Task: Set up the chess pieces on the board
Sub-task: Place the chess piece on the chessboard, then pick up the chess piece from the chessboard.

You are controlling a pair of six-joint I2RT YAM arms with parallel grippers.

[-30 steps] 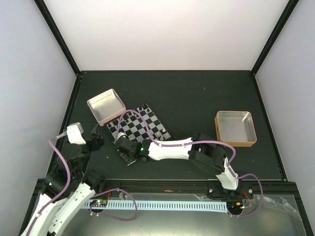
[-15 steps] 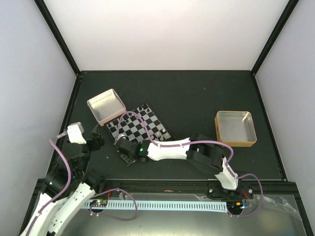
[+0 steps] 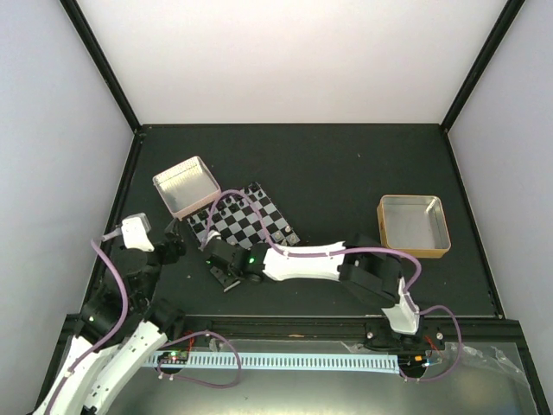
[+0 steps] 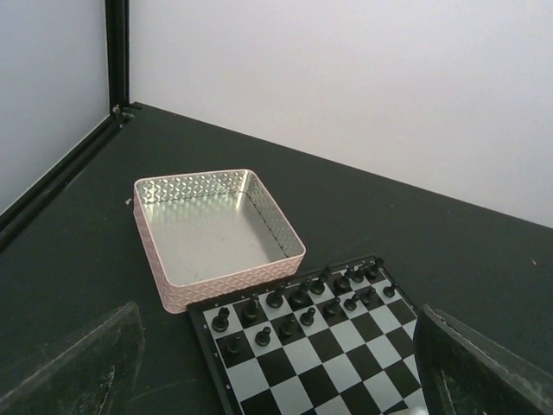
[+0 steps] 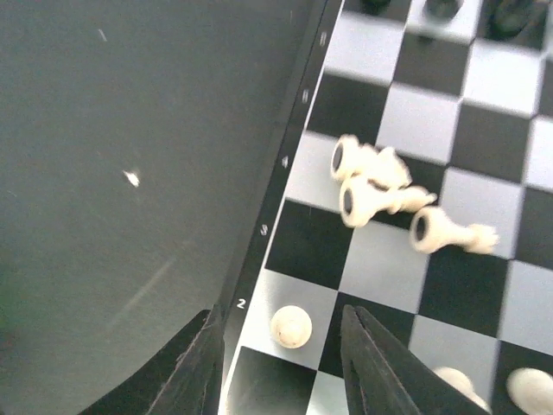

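Observation:
The board (image 3: 246,220) lies tilted at the table's left middle. In the right wrist view a cream-white pawn (image 5: 291,327) stands upright on a light square of the board (image 5: 380,259) by its edge. My right gripper (image 5: 281,367) is open around the pawn, with a gap on each side. Three white chess pieces (image 5: 380,197) lie toppled on the squares beyond it, and others (image 5: 527,387) stand at the lower right. My left gripper (image 4: 276,380) hangs open to the left of the board, with nothing in it.
Black pieces (image 4: 298,298) stand in two rows at the board's far side. A pink tray (image 4: 207,229) sits right behind the board's left corner (image 3: 186,186). A gold-walled tray (image 3: 415,252) stands at the right. Tall walls enclose the table.
My right gripper has opened from shut, and the pawn now stands free between its fingers. The left arm has shifted slightly towards the board.

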